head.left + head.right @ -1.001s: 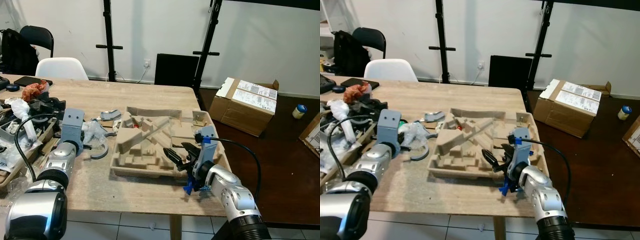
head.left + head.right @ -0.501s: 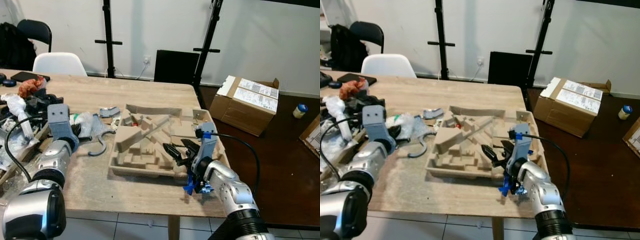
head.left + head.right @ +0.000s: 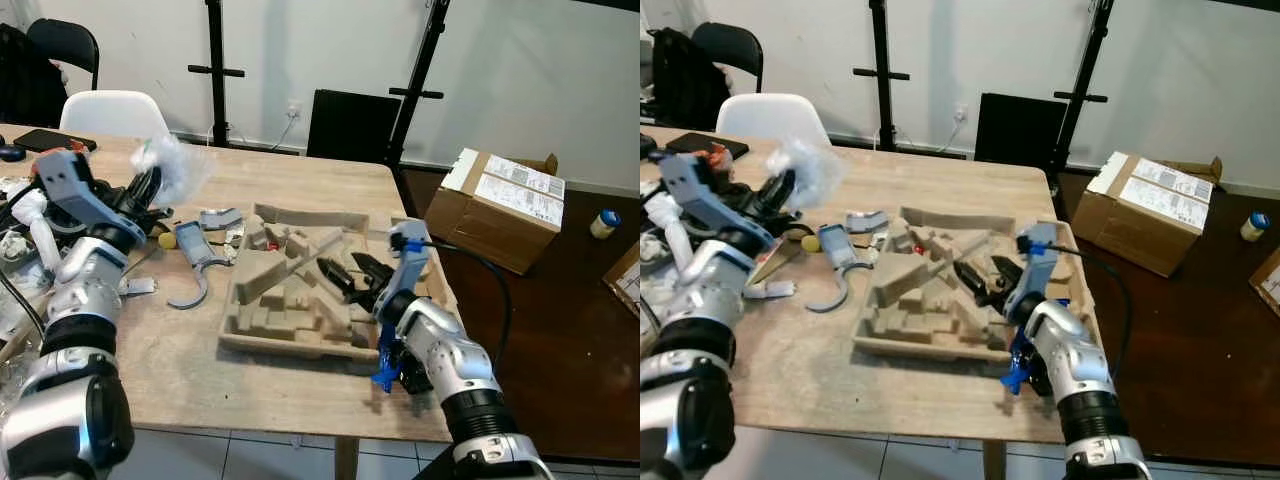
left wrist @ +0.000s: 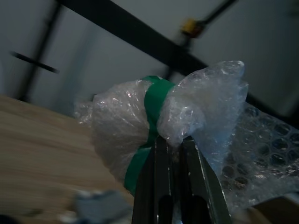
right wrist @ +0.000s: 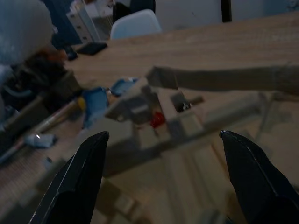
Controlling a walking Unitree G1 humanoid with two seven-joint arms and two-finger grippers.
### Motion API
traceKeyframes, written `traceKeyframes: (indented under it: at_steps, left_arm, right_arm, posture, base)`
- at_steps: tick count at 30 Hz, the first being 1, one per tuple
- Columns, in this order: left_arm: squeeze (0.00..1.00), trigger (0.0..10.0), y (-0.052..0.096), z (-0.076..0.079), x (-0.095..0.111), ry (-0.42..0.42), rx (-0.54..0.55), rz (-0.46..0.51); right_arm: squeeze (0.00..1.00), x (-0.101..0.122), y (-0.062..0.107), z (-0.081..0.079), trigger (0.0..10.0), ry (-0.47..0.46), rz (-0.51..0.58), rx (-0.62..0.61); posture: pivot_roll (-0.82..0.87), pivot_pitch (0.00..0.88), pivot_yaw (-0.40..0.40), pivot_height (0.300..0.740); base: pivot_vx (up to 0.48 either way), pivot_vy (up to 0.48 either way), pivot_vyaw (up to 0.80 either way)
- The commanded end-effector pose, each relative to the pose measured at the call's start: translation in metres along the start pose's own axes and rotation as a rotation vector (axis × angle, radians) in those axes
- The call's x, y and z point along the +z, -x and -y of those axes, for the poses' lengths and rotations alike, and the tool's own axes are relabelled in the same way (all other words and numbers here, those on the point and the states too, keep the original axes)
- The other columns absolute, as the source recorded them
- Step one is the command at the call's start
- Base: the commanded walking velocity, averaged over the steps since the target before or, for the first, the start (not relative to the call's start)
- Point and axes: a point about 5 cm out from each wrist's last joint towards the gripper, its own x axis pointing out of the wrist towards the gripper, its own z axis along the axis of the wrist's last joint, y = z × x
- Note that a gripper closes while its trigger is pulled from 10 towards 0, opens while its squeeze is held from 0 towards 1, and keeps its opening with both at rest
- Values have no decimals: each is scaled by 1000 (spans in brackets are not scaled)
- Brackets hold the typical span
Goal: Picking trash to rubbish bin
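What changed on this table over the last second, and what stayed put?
The left claw has lifted the bubble wrap bundle off the table and holds it raised, shut on it. The right claw, open, has moved further in over the moulded pulp tray. The tray, the grey curved part and the cardboard box on the dark brown table stayed as they were.

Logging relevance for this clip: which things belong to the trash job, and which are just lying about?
Job:
- bubble wrap wad, shut in left gripper
- moulded pulp tray, under open right gripper

Lying about:
- cardboard box
- white chair
- phone
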Motion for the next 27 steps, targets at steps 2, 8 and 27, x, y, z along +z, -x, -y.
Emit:
traceKeyframes:
  at_steps: [2,8,27]
  left_arm:
    - [0,0,7,16,-10,84,-211,-119]
    - [0,0,18,33,-12,168,-375,-181]
    - [0,0,75,117,-32,396,-806,-492]
  right_arm:
    - [0,11,5,2,10000,-162,68,67]
    - [0,23,11,-2,10000,-254,127,172]
    - [0,9,65,-33,10000,-375,-139,647]
  posture:
    - [93,51,-80,740]
    - [87,40,-73,740]
    - [98,39,-80,740]
  base:
    - [0,0,0]
    - [0,0,0]
    - [0,0,0]
